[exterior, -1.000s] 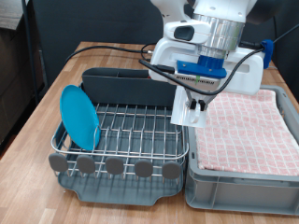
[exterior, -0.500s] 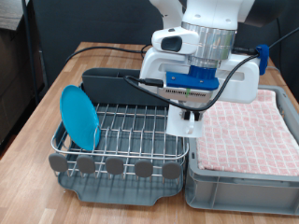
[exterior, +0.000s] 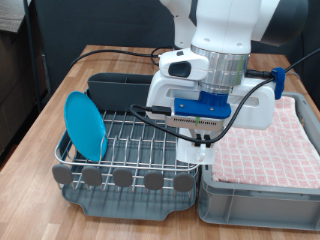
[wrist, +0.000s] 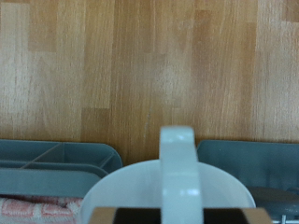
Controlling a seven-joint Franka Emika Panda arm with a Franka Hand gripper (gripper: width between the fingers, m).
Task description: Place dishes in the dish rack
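Observation:
The bright-blue plate point(exterior: 85, 125) stands upright in the left end of the silver wire dish rack point(exterior: 135, 135). My gripper point(exterior: 200, 140) hangs low over the rack's right end, next to the tub. It is shut on the small white cup point(exterior: 197, 150), which hangs just above the wires. In the wrist view the cup's round white rim point(wrist: 121, 191) fills the lower edge, with a white upright piece point(wrist: 177, 168) across it. The wooden spoon is out of view.
The grey tub lined with pink checked cloth point(exterior: 265, 140) stands right of the rack. The rack's grey utensil trough point(exterior: 120, 85) runs along its far side. The wooden table point(exterior: 60, 90) extends to the left and behind. Black cables hang off the arm.
The arm has moved to the exterior view's left and lower with the cup, from the tub's edge to over the rack's right end. The plate has not moved.

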